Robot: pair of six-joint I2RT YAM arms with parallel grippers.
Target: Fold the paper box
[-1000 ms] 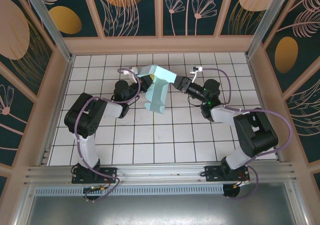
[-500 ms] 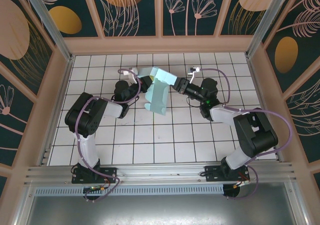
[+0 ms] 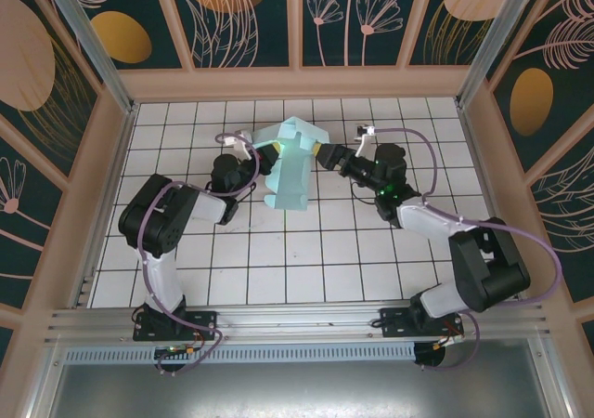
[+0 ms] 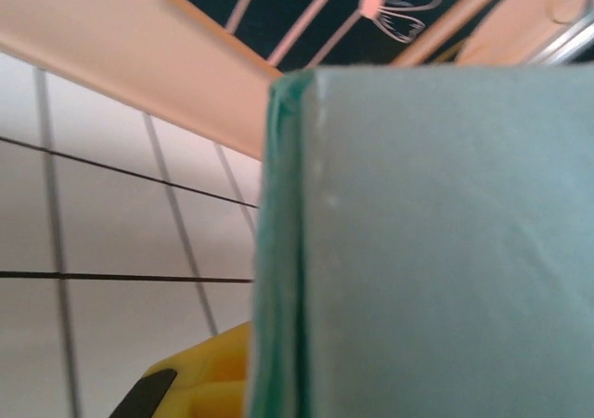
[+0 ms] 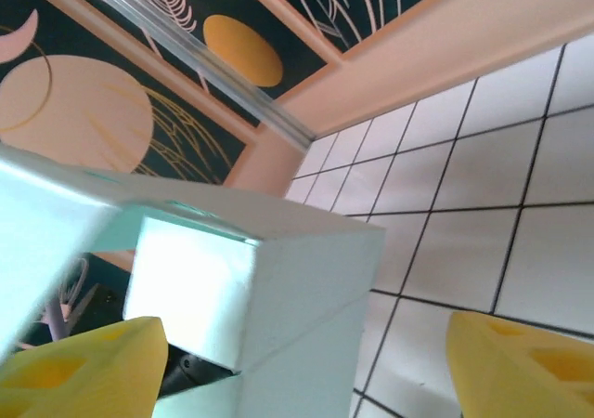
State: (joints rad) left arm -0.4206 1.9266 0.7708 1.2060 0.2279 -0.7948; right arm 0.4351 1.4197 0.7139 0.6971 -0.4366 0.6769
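Observation:
The paper box [image 3: 290,172] is a pale turquoise card shape standing on the white tiles at the back middle, its upper panels folded over. My left gripper [image 3: 263,158] is at its left side, shut on a card panel. In the left wrist view that panel [image 4: 445,251] is edge-on and very close, with one yellow finger pad [image 4: 200,381] pressed beside it. My right gripper [image 3: 321,155] is at the box's upper right, open. In the right wrist view its yellow fingers [image 5: 79,372] stand wide apart, and a corner of the box [image 5: 278,288] lies between them.
The peach back wall [image 3: 297,84] runs just behind the box, and side walls close the tiled floor [image 3: 297,251] left and right. An aluminium rail [image 3: 297,325] crosses the near edge by the arm bases. Purple cables loop above both wrists.
My right gripper has opened and let go of the box's upper flap. The box's top has shifted slightly up and back. The left gripper keeps its grip.

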